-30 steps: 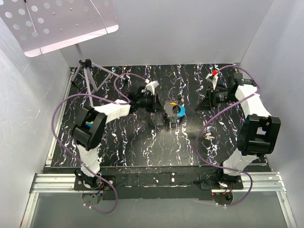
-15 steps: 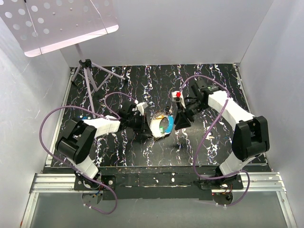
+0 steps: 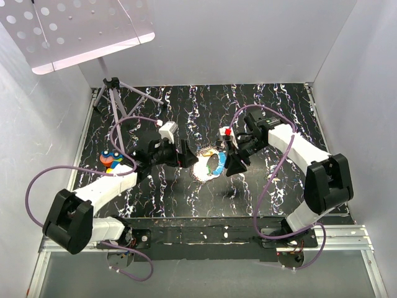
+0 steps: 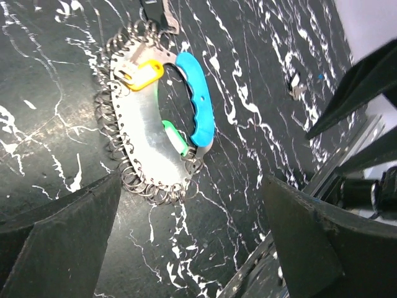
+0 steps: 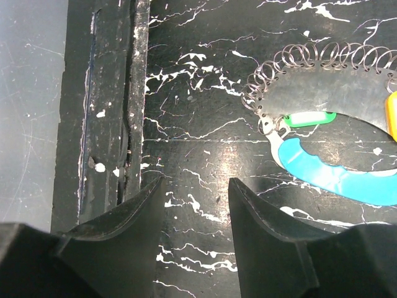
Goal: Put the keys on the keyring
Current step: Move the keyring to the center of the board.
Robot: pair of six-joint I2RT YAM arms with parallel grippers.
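Observation:
A crescent metal plate (image 3: 206, 166) with a blue grip (image 4: 200, 99) lies mid-table, its edge fringed with several thin wire keyrings (image 4: 155, 189). A yellow tag (image 4: 142, 74) and a green tag (image 4: 175, 138) sit on it. Small orange, blue and red pieces (image 3: 111, 159) lie at the left. My left gripper (image 3: 187, 155) is open just left of the plate, and its fingers (image 4: 59, 230) spread wide with nothing between them. My right gripper (image 3: 233, 164) stands open just right of the plate, with bare table between its fingers (image 5: 133, 211).
A tripod (image 3: 113, 93) stands at the back left under a perforated white panel (image 3: 68, 25). Purple cables (image 3: 273, 171) loop over the table beside both arms. A small loose metal bit (image 4: 294, 87) lies near the plate. The table's edge rail (image 5: 124, 124) runs close to the right gripper.
The left gripper has opened and let go of the plate, which now rests mid-table. The left elbow swung down to the near left, uncovering the coloured pieces. The right gripper came in from the back right.

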